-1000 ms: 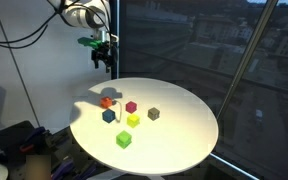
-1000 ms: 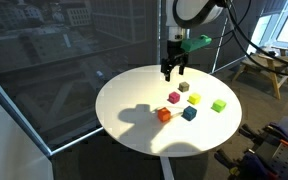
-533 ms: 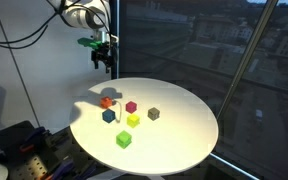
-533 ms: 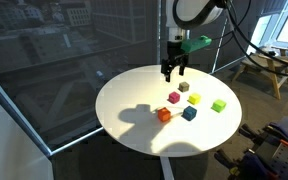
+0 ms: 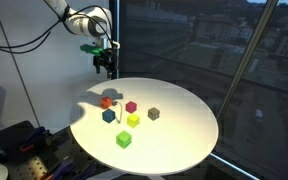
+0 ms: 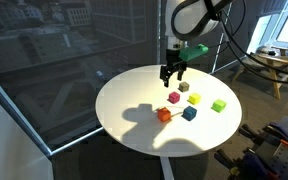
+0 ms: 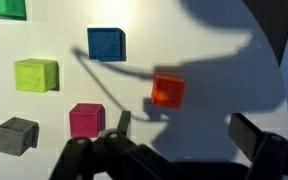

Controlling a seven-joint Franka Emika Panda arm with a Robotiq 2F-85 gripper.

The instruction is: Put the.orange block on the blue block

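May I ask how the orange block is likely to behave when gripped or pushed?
The orange block looks like a rigid, flat-faced cube, so it should stay stiff and slide rather than roll. It is small, so probably light; the smooth white table may let it skid.

Arm (image 5: 82,21) raised high, wrist (image 5: 100,42) bent downward, jaws spread wide, empty, pointing down

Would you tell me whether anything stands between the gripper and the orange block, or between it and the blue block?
Nothing visible: open air lies below the gripper, and only bare table separates the orange block from the blue block.
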